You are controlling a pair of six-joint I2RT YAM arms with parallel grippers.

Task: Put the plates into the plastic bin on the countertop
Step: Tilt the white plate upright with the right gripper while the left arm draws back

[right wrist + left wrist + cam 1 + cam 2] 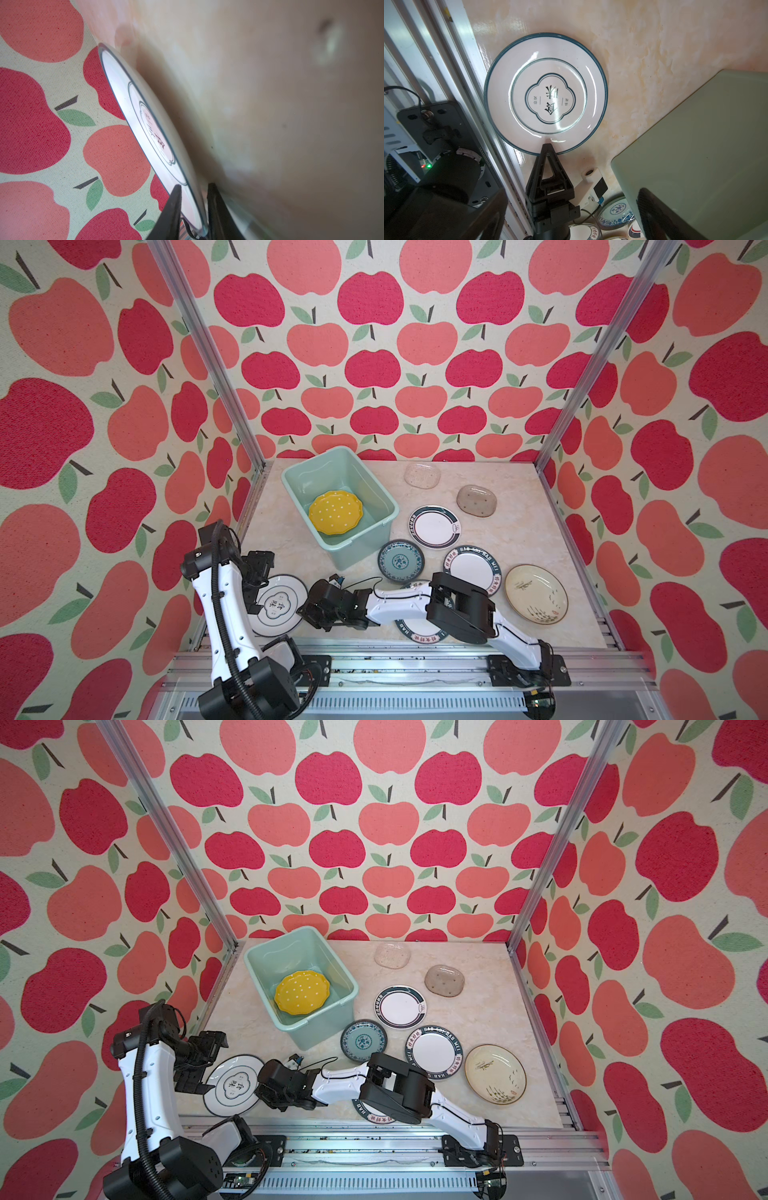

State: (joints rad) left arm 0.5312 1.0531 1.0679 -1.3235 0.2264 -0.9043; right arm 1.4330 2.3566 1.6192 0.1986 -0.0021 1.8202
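Note:
A white plate with a thin blue rim (276, 605) (546, 93) lies on the countertop (519, 539) at the front left. My right gripper (303, 606) (194, 187) has reached across and is shut on its near rim (145, 124), one finger above and one below. My left gripper (251, 593) hangs open just left of that plate, holding nothing. The mint plastic bin (291, 479) (695, 145) stands behind, with a yellow dotted plate (336, 512) inside. More plates lie to the bin's right: teal (401, 562), white lettered (434, 526) (473, 568), cream (536, 593).
Two glass oval dishes (422, 475) (476, 499) lie at the back right. Another lettered plate (415, 632) is partly hidden under my right arm. Aluminium rails (415, 659) edge the front, close to the gripped plate; apple-patterned walls enclose the other sides.

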